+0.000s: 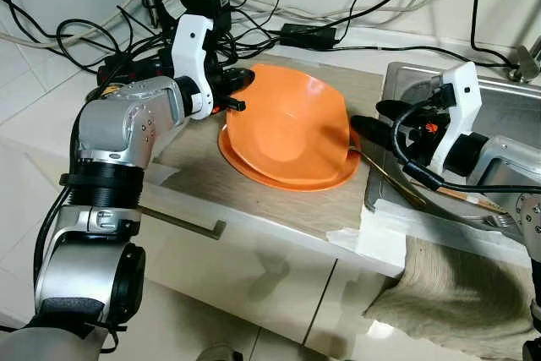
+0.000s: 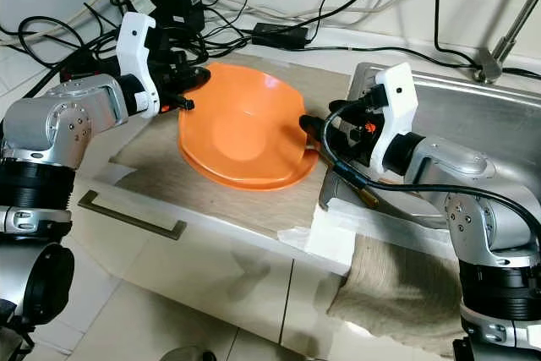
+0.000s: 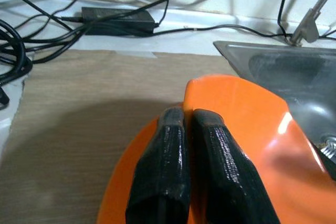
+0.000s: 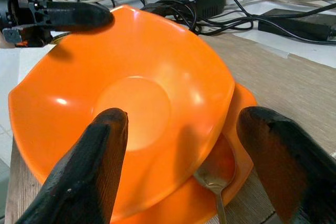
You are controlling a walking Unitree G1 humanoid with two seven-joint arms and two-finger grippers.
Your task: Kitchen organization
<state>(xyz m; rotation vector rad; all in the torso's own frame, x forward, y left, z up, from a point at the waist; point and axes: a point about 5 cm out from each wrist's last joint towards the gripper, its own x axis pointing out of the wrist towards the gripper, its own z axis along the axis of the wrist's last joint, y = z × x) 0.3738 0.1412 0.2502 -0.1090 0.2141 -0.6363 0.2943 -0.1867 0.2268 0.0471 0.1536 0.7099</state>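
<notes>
An orange bowl (image 1: 287, 124) leans tilted on an orange plate (image 1: 292, 179) on the counter mat. My left gripper (image 1: 241, 90) is shut on the bowl's far-left rim; in the left wrist view its fingers (image 3: 163, 166) pinch the rim edge (image 3: 247, 108). My right gripper (image 1: 363, 128) stands open just off the bowl's right side, level with the rim. In the right wrist view the bowl (image 4: 131, 103) lies ahead between its fingertips (image 4: 102, 145). A metal spoon (image 4: 215, 174) lies on the plate (image 4: 242, 103), its bowl end tucked under the orange bowl and its handle (image 1: 389, 177) pointing toward the sink.
A steel sink (image 1: 507, 116) lies at the right, with a faucet (image 2: 499, 48) behind it. Black cables and power adapters (image 1: 308, 35) crowd the back of the counter. A towel (image 1: 448, 293) hangs over the counter's front edge. A drawer handle (image 1: 182, 221) sits below.
</notes>
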